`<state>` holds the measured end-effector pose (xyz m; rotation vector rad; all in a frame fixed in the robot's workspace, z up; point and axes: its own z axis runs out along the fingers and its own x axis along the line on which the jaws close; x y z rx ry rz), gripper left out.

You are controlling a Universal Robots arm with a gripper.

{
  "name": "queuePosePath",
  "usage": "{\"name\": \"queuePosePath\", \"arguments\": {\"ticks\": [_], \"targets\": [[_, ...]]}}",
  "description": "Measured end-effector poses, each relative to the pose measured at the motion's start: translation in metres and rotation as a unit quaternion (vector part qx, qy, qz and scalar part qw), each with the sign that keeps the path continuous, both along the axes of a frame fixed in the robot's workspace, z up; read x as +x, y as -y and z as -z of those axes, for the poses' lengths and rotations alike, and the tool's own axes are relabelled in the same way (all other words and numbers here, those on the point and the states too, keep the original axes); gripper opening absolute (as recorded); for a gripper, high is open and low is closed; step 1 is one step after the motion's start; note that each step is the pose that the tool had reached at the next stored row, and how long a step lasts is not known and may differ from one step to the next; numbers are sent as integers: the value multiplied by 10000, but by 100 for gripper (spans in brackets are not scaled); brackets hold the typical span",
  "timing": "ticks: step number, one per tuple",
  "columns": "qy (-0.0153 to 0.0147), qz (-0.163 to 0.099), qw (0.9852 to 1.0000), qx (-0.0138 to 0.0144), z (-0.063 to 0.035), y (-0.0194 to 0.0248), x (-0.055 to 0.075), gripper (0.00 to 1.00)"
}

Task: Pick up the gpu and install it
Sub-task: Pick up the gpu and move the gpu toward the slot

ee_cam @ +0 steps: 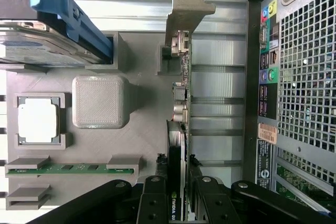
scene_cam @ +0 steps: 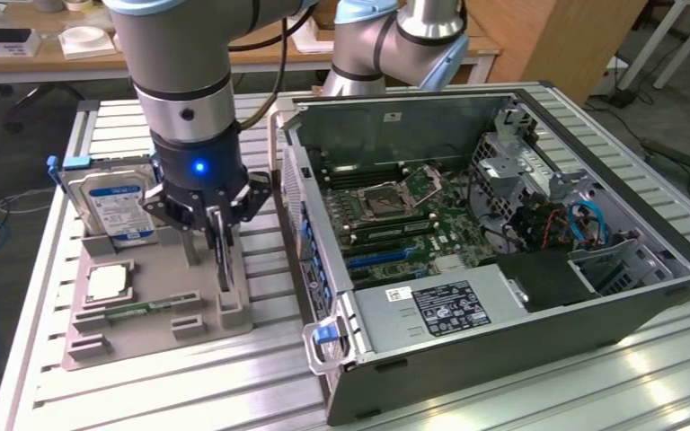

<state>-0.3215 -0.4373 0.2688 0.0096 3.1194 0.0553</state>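
The gripper (scene_cam: 216,235) (ee_cam: 177,205) hangs over the grey holder tray (scene_cam: 141,339), its fingers clamped against both faces of the gpu (scene_cam: 222,268) (ee_cam: 177,156); the card stands upright on edge along the tray's side toward the exterior view's right, just beside the open computer case (scene_cam: 501,224); the hard drive (scene_cam: 111,206) stands at the tray's far end, toward the exterior view's left; the processor (scene_cam: 105,281) and memory stick (scene_cam: 141,310) lie nearer.

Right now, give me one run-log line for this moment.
phase: grasp | claw: closed on graphics card | card: on edge in gray holder | computer case: open, beside holder
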Motion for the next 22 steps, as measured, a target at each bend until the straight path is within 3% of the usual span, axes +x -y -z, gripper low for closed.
{"name": "queuePosePath", "arguments": {"ticks": [4, 22], "targets": [[0, 1, 9999, -112, -5, 0, 0, 26], [0, 1, 9999, -118, -76, 0, -1, 26]]}}
